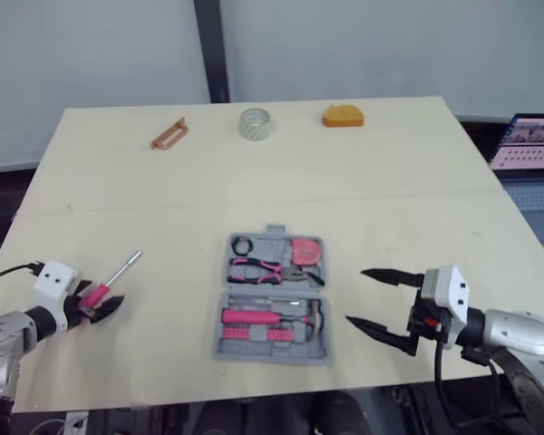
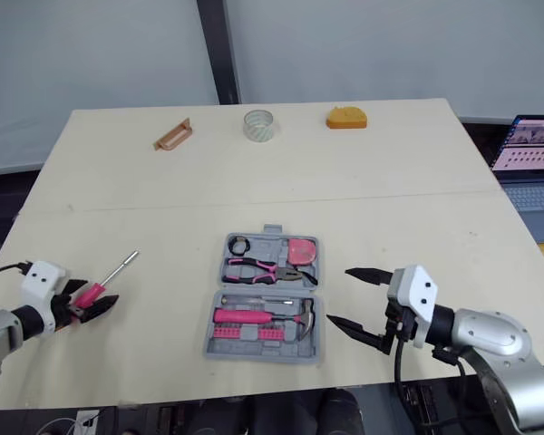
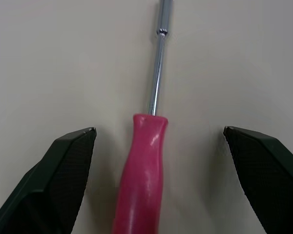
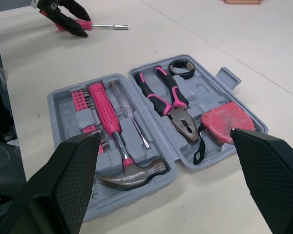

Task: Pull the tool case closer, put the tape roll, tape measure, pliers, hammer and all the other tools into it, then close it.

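The grey tool case (image 1: 227,346) lies open at the table's near middle. It holds a pink-handled hammer (image 4: 112,126), pliers (image 4: 173,102), a pink tape measure (image 4: 222,124) and a small black roll (image 4: 181,69). A pink-handled screwdriver (image 1: 125,267) lies on the table to the case's left. My left gripper (image 1: 102,308) is open, and its fingers (image 3: 63,165) stand on either side of the handle without touching it. My right gripper (image 1: 378,302) hovers open just right of the case, holding nothing.
Along the far edge of the table (image 1: 390,208) sit a clear tape roll (image 1: 254,123), an orange object (image 1: 343,116) and a brown handle-shaped piece (image 1: 169,134). A laptop (image 1: 530,149) stands beyond the right edge.
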Motion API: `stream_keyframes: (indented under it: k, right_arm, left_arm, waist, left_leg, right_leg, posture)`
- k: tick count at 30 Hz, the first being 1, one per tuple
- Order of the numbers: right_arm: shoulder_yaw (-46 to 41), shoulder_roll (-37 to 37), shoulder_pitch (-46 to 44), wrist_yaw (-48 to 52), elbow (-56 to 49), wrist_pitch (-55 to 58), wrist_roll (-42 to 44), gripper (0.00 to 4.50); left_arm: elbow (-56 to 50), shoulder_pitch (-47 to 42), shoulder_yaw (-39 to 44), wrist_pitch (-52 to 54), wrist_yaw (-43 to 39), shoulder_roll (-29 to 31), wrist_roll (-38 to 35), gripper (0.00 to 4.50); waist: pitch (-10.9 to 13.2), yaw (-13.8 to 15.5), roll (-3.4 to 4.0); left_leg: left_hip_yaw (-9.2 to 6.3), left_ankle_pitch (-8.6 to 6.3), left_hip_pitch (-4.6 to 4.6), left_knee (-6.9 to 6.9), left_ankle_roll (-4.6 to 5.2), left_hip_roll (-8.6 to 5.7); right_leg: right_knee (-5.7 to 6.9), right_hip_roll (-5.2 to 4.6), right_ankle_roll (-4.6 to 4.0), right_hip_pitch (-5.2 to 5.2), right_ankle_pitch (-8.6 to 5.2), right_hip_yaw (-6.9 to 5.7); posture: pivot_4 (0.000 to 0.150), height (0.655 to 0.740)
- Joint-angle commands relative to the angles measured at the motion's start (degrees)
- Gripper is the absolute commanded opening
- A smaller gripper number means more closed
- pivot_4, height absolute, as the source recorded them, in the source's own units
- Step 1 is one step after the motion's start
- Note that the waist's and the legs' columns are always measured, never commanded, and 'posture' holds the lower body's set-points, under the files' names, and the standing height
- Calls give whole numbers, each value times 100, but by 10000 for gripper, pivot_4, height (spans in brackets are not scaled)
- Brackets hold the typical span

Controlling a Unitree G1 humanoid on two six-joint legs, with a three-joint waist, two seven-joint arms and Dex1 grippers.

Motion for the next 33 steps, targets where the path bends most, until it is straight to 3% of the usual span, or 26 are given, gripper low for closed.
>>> stream_keyframes:
  k: [1, 12, 15, 21, 33]
  right_arm:
    - [-227, -61, 34, -69, -254, -13, 114, 44710]
    - [-195, -42, -10, -55, -238, 14, 102, 44710]
    - [-201, -47, -3, -53, -246, 23, 104, 45000]
    - [-265, -50, 72, -38, -257, 22, 128, 45000]
    - [-235, -10, -22, 24, -145, 355, 586, 45000]
  left_arm:
    - [42, 58, 28, -130, -65, 2, 42, 45000]
    - [116, 90, 8, -107, -128, -38, 9, 45000]
    - [154, 17, -33, -106, -126, -45, 44, 36846]
    - [211, 15, -81, -131, -179, -42, 94, 6483]
    - [-391, 332, 30, -252, -157, -31, 79, 5925]
  waist:
    - [0, 0, 0]
    - [-1, 0, 0]
    - [-1, 0, 0]
    - [-1, -1, 0]
    - [-1, -6, 0]
  left_leg:
    - [0, 0, 0, 0, 0, 0]
    - [0, 0, 2, 0, 0, 0]
    - [0, 0, 2, 0, 0, 0]
    - [2, 0, 5, 1, 0, 0]
    - [4, 0, 7, 1, 0, 0]
  right_leg:
    - [0, 0, 0, 0, 0, 0]
    - [2, 0, 0, 0, 0, 0]
    - [2, 0, 0, 0, 0, 1]
    - [5, -1, 0, 1, 0, 1]
    - [6, -1, 0, 1, 0, 2]
  posture:
    - [1500, 7400]
    - [1500, 7400]
    - [1500, 7400]
    - [1500, 7400]
    - [1500, 7400]
